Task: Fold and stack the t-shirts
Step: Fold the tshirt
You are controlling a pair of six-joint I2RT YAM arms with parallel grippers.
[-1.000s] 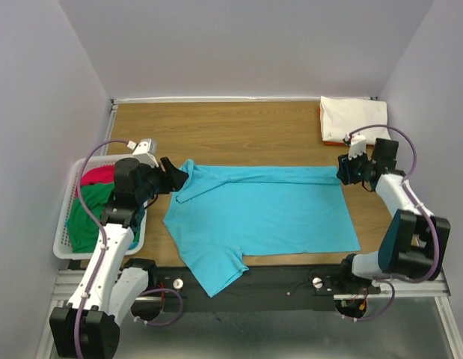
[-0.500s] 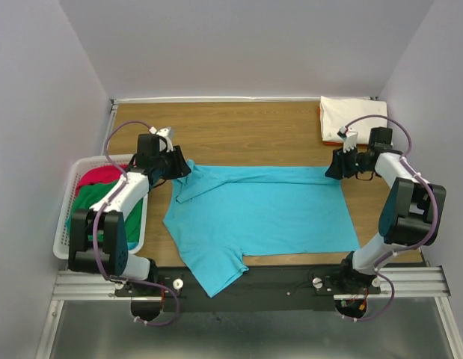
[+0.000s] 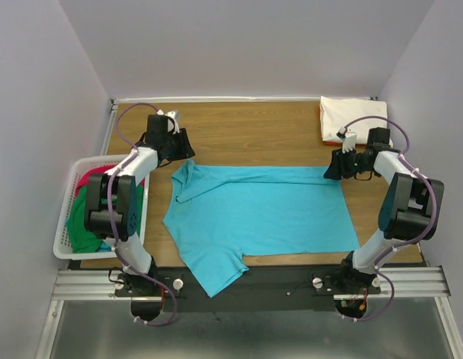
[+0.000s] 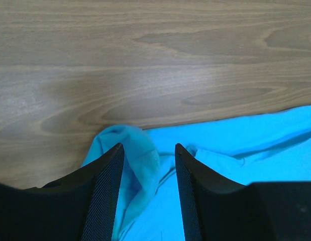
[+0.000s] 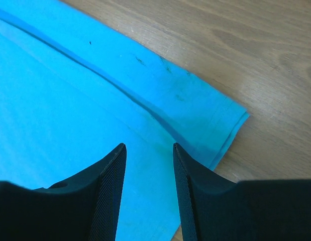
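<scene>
The turquoise t-shirt (image 3: 268, 213) is lying flat on the wooden table (image 3: 246, 127), looking light and limp, while the left gripper (image 4: 149, 150) and right gripper (image 5: 149, 148) are hovering with fingers spread over its far shoulder and far hem corner, likely the best spots for pinching.

A turquoise blue t-shirt (image 3: 268, 213) is spread flat on the wooden table (image 3: 246, 131), with one sleeve reaching past the near edge. At the far right corner, a folded cream-white t-shirt (image 3: 353, 117) is laid on an orange t-shirt (image 3: 322, 123). A white basket (image 3: 64, 238) is set at the left edge.
</scene>
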